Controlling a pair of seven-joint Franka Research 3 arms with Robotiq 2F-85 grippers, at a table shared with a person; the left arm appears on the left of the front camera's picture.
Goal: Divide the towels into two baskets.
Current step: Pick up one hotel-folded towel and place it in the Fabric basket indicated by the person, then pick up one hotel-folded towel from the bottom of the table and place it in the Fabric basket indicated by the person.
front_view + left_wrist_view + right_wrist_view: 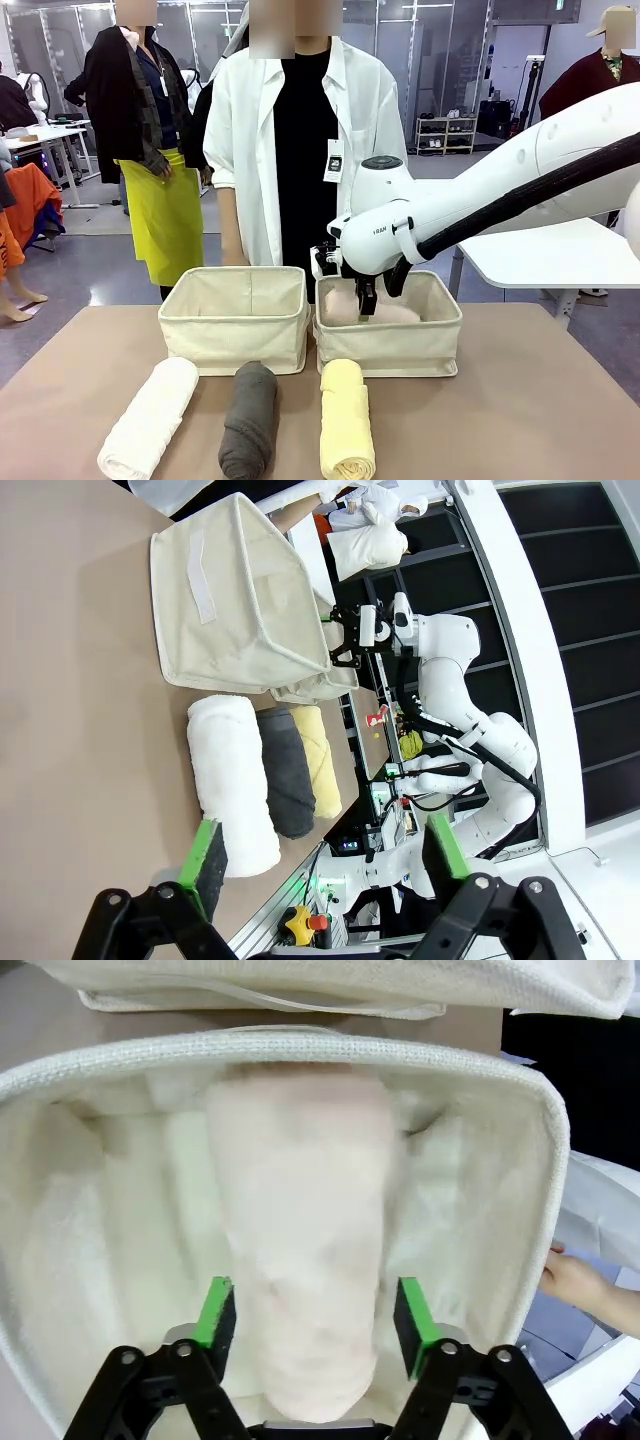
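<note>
Three rolled towels lie nearest on the tabletop (520,400), side by side. The white towel (150,418) is at 7 o'clock of the front view, the dark grey towel (249,418) and the pale yellow towel (346,430) at 6 o'clock. None of these is yet binned.

Two baskets stand at 12 o'clock from them, touching or nearly so. The left basket (235,335) appears empty. The pink towel (300,1250) lies lengthwise in the right basket (390,345).

The right gripper (313,1310) is lowered into that basket. Its jaws are spread astride the pink roll, pads just beside its flanks. No pinch is seen in the cloth, so it is judged released.

The left gripper (325,858) hangs above the tabletop edge with jaws wide apart and nothing held. The white roll lies at its 11 o'clock.

Handling is judged as follows. The rolls are light, soft and compressible, with no fragility and little slip against the pads. A loose outer flap may unwind if an end is taken. Hold is best taken across the middle of a roll, squeezed firmly enough that the ends droop evenly.
</note>
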